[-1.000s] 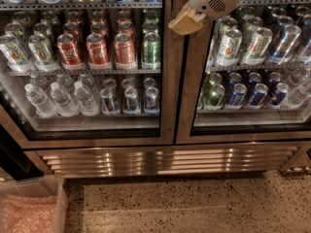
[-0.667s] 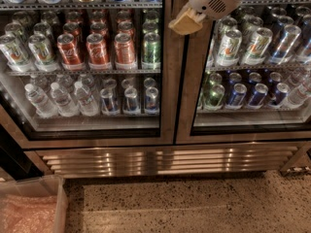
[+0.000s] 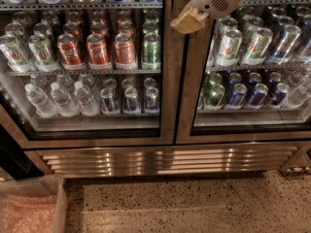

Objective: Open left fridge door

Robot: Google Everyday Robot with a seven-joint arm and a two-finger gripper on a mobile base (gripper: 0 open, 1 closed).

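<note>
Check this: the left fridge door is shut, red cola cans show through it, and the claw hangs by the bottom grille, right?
No: in the camera view the claw is up high, by the left fridge door's inner edge. That door is shut, red cola cans showing through.

The tool hangs at top centre before the seam where the left fridge door and the right door meet shut, their panes barring the cans, while the speckled floor under the grille lies free save a plastic bin at lower left.
</note>
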